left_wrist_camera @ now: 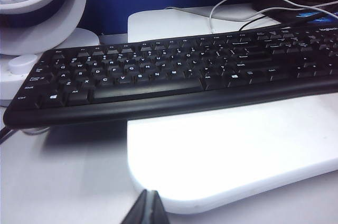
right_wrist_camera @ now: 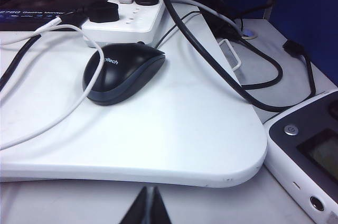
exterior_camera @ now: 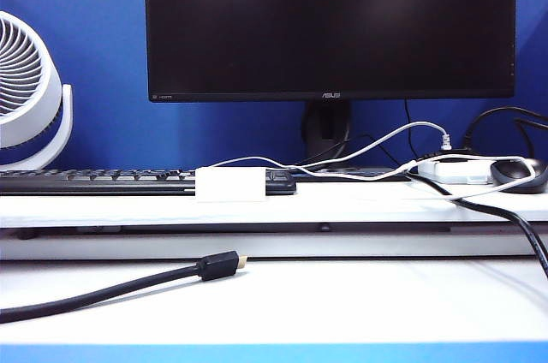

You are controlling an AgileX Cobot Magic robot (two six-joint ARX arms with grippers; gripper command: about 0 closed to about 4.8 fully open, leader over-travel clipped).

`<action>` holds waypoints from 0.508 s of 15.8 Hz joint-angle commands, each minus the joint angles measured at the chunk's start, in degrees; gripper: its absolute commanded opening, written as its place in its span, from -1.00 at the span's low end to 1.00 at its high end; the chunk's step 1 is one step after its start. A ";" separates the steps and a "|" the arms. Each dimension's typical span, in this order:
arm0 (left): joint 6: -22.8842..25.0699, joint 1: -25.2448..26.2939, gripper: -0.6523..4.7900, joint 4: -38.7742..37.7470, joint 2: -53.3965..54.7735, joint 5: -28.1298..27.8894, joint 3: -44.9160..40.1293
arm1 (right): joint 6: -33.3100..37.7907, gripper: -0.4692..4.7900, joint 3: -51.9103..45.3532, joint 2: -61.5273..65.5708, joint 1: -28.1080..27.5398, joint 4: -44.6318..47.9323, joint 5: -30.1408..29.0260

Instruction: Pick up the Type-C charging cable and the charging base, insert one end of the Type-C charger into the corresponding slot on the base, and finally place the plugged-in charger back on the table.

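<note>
The charging base [exterior_camera: 229, 183] is an off-white block lying on the white table [exterior_camera: 368, 205], in front of the keyboard's right part. The Type-C charging cable [exterior_camera: 360, 175] runs thin and white from behind the base toward the power strip. It then loops round the mouse [right_wrist_camera: 53, 123]. My left gripper [left_wrist_camera: 150, 193] is shut and empty, low in front of the table's edge [left_wrist_camera: 237, 155], near the keyboard. My right gripper [right_wrist_camera: 148, 189] is shut and empty too, just before the table's rounded corner [right_wrist_camera: 158, 145]. Neither gripper appears in the exterior view.
A black keyboard [left_wrist_camera: 158, 71] overhangs the board's left end, with a white fan [exterior_camera: 26, 93] beside it. A monitor [exterior_camera: 330, 25] stands behind. A black mouse [right_wrist_camera: 121, 71], a white power strip [right_wrist_camera: 124, 20], thick black cables [right_wrist_camera: 211, 39] and a white device [right_wrist_camera: 311, 150] crowd the right. A black gold-tipped cable [exterior_camera: 218, 266] lies in front.
</note>
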 commanded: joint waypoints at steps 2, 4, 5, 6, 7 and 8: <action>0.00 -0.13 -0.77 -0.57 -0.11 -0.15 -0.07 | -0.13 -0.82 -0.44 -0.07 0.09 0.02 -0.17; 0.00 -0.13 -0.77 -0.57 -0.11 -0.13 -0.07 | -0.13 -0.82 -0.44 -0.07 0.09 0.02 -0.17; -0.09 -0.13 -0.77 -0.48 -0.11 -0.13 -0.07 | 0.24 -0.82 -0.44 -0.07 0.09 0.26 -0.24; -4.74 -0.13 -0.77 2.34 -0.11 -1.03 0.04 | 6.16 -0.83 -0.28 -0.07 0.09 1.84 -0.17; -13.53 -0.11 -0.77 6.60 -0.11 -4.50 0.90 | 15.61 -0.82 0.31 -0.07 0.09 3.91 -0.26; -16.41 -0.11 -0.77 8.20 -0.09 -6.80 2.01 | 21.53 -0.83 1.70 -0.07 0.09 4.22 -0.74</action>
